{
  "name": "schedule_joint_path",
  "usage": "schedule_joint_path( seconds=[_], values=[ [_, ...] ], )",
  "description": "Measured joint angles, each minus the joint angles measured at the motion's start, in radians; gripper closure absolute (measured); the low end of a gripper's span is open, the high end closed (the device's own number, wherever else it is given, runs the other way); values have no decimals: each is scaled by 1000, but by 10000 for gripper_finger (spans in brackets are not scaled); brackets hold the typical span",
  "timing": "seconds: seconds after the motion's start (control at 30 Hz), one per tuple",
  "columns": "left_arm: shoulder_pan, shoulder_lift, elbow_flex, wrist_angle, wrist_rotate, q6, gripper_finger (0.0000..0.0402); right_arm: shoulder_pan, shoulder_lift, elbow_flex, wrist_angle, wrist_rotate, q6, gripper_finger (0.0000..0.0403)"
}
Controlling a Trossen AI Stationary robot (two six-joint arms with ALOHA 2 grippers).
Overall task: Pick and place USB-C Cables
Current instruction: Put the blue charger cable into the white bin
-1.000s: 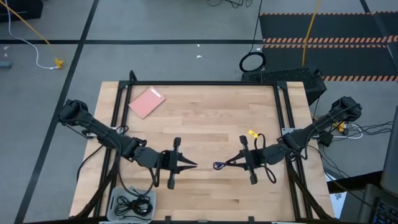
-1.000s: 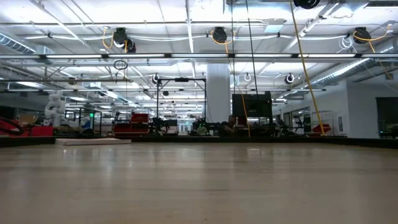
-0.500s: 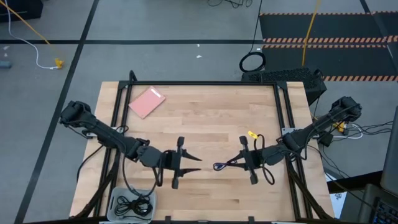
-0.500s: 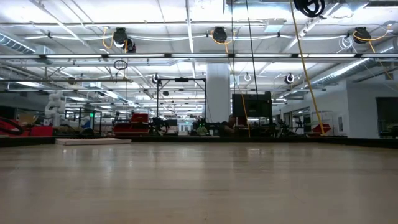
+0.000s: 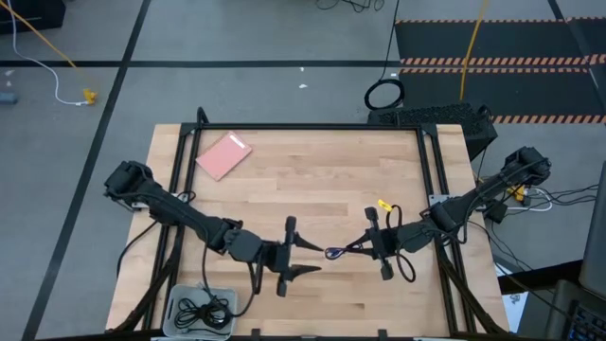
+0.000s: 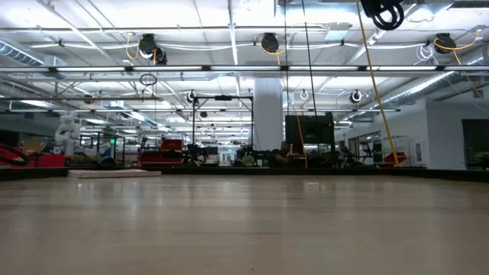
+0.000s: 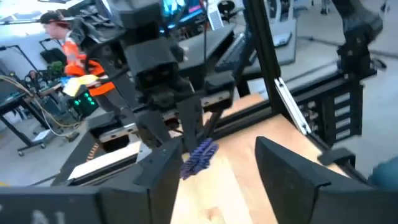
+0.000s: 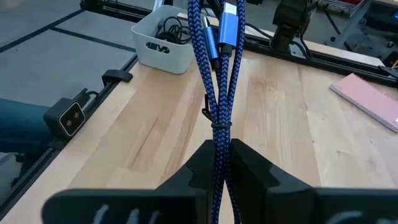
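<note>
One purple-blue cable (image 5: 335,252) hangs clamped in the right tool (image 5: 358,248), folded into a bundle, held above the table (image 5: 322,180) near its middle toward the front edge. Right wrist view: braided cable (image 8: 216,93) runs out between the closed fingers (image 8: 252,171), a thin tie around the bundle, two blue plugs at the far end. Two black cables (image 5: 201,310) lie coiled in the white bin (image 5: 175,301) at the front left corner, on the table; the same bin (image 8: 163,45) shows in the right wrist view with dark cable inside.

Left tool (image 5: 305,257) now sits just beside the purple-blue cable, tips facing the right tool, not touching the cable. A second ago it was farther left, nearer the bin, with fingers together; since then the left arm has stretched toward the centre and the fingers have spread wide. Left wrist view: both fingers (image 7: 283,163) stand well apart, the cable bundle (image 7: 200,155) straight ahead, hanging from the right tool (image 7: 191,127). Right tool and cable are unchanged in place over the second.

Pink card (image 5: 224,155) lies flat at the far left of the table, unmoved. Person (image 7: 69,46) in orange vest visible beyond the table in the left wrist view.
</note>
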Motion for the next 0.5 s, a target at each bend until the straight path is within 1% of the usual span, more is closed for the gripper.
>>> schedule_joint_path(
  seconds=[0.1,0.17,0.33,0.5],
  values=[
    [0,32,44,-43,-6,17,175,0,0,0,-4,0,5,372],
    [1,47,74,-81,-8,20,173,0,0,0,-17,-1,20,372],
    [3,80,135,-156,-11,38,186,0,0,-7,-43,-2,27,372],
    [16,94,140,-188,-16,65,206,0,0,-31,-37,-2,41,372]
  ],
)
